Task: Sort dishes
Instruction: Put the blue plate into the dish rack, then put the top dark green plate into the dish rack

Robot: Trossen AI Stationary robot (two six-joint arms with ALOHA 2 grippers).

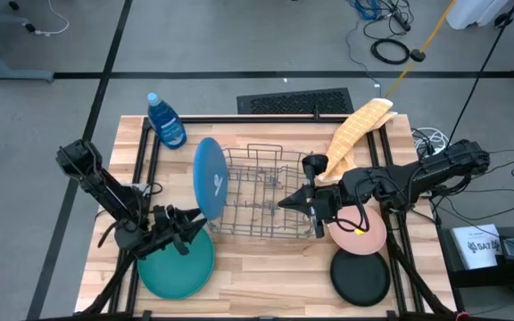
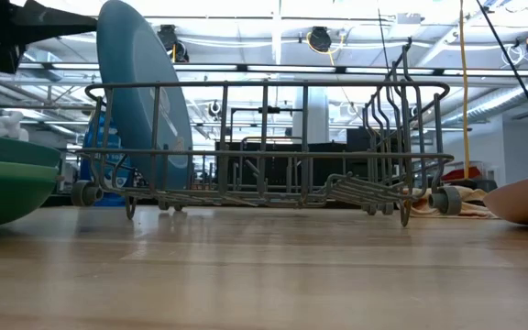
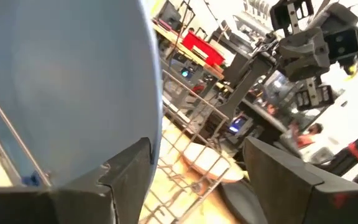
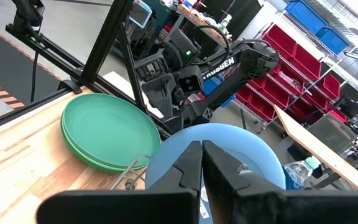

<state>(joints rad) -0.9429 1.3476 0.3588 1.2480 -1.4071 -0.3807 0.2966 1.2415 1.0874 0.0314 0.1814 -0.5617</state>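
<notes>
Nearest the table's front edge, we are seeing the black plate [image 1: 360,277] lying flat at front right, shown whole only in the high view. Just behind it, the pink plate [image 1: 361,228] is lying flat too; the low view is catching only its rim [image 2: 526,197].

At front left, the teal plate [image 1: 176,265] is sitting stacked on a green plate [image 4: 102,134]; the high view is showing only teal, while the right wrist view and low view are revealing the two rims.

The left gripper [image 1: 188,229] is hovering over that stack's rear edge, fingers partly open and holding nothing.

The right gripper [image 1: 291,201] is reaching over the rack [image 1: 266,192] from the right, fingers pressed together, empty.

The blue plate [image 1: 210,177] is standing on edge at the rack's left end, leaning slightly, faces turned left and right, its long axis running front to back.

Farthest back, a soap bottle [image 1: 166,120] is standing at rear left, and a yellow cloth [image 1: 357,131] is lying at rear right.
</notes>
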